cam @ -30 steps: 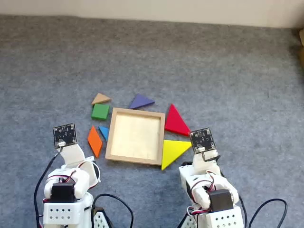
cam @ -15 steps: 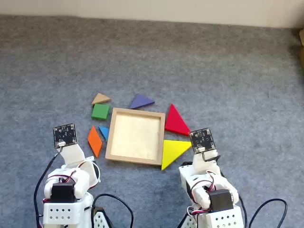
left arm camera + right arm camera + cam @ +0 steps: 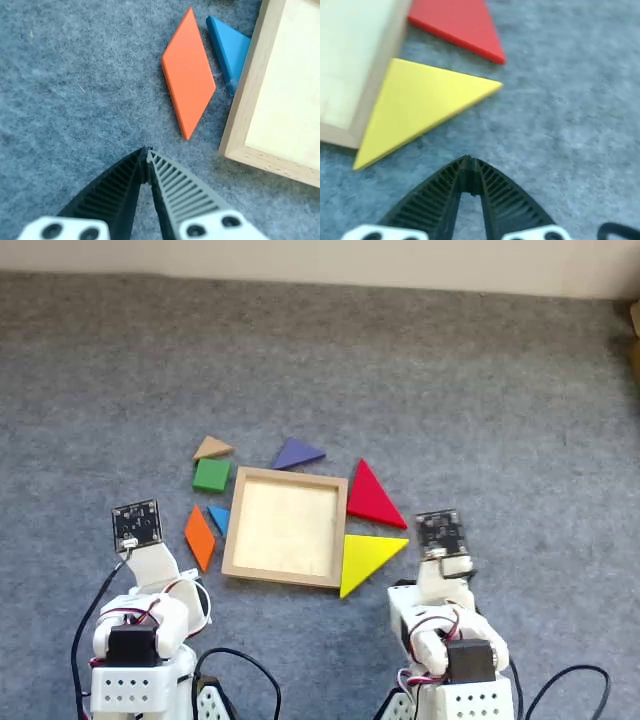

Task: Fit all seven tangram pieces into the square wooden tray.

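Grey felt table. At near edge: left gripper and right gripper, each pressed together, empty. Opening step, by the look: no piece placed. Next move likely: spread right jaws over flat yellow wooden triangle, touching tray. Square pale-wood tray: raised rim, bare floor, toward table's near edge. Six other flat coloured pieces around it.

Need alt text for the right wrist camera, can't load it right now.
The right gripper, shut, hangs over grey carpet just short of the yellow triangle, which lies against the rim of the wooden tray. The red triangle lies beyond it, also beside the tray.
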Controlling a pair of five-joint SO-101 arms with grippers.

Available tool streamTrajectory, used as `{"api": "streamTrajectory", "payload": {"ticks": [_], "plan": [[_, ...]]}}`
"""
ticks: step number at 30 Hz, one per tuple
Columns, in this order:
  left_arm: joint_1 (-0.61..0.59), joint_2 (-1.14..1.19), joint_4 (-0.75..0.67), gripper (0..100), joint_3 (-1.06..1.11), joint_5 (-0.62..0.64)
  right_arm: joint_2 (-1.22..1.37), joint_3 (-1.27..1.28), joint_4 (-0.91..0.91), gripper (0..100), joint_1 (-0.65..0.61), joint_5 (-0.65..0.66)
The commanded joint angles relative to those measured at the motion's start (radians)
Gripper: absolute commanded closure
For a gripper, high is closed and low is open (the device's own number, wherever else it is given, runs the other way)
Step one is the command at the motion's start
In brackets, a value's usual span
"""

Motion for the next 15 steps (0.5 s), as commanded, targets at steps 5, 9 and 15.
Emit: {"api": "streamTrajectory", "payload": {"ticks": [5,9,15], "plan": [[-0.013,-0.051,0.006,99,0.021,-0.005,-0.012,-0.125,-0.004,99.3,0.208,0.008],[-0.013,-0.051,0.006,99,0.021,-0.005,-0.012,-0.213,-0.005,99.3,0.209,0.052],[-0.012,-0.051,0.006,99,0.021,-0.005,-0.007,-0.361,-0.004,99.3,0.208,0.157]]}}
